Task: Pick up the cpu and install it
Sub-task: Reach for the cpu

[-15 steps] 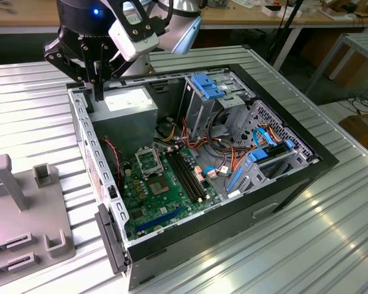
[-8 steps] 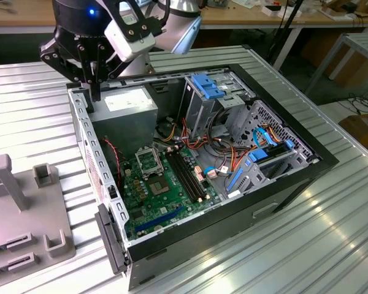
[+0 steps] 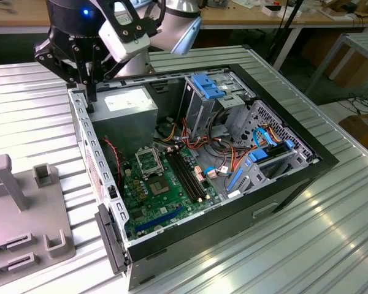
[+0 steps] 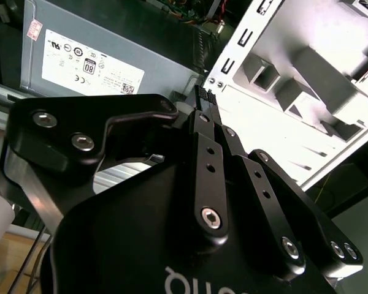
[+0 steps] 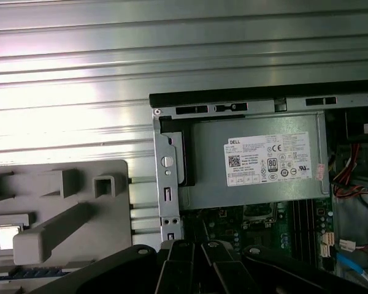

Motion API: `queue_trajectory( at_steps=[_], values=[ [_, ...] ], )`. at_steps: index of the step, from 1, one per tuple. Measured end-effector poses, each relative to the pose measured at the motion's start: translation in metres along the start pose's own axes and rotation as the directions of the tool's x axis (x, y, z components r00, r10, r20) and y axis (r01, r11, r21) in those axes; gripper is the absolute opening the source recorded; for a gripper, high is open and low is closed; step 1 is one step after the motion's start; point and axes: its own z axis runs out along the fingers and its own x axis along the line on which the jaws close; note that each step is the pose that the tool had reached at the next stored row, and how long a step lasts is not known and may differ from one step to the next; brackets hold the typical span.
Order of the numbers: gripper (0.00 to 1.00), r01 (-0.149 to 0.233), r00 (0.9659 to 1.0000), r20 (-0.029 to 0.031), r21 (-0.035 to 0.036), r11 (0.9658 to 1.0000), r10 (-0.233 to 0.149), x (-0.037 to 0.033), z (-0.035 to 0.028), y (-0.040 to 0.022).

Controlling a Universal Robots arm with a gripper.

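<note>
Seemingly closed, gripper hovers above case rim, cpu on fixture.

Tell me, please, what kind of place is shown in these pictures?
Probably a robotics lab or workshop: an opened computer case lies on a ribbed metal table, a grey parts fixture beside it, wooden workbenches behind.

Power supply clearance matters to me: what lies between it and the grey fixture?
In the first wrist view, the case's metal wall and a strip of ribbed table.

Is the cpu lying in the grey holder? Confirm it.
Yes, in the first wrist view the cpu lies in a pocket of the grey holder.
</note>
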Motion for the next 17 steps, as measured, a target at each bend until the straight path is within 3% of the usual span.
queue_trajectory(
  at_steps=[17],
  values=[
    [0.11,0.000,1.0000,-0.0026,0.0002,1.0000,0.000,0.0131,0.0002,-0.0010]
  ],
)
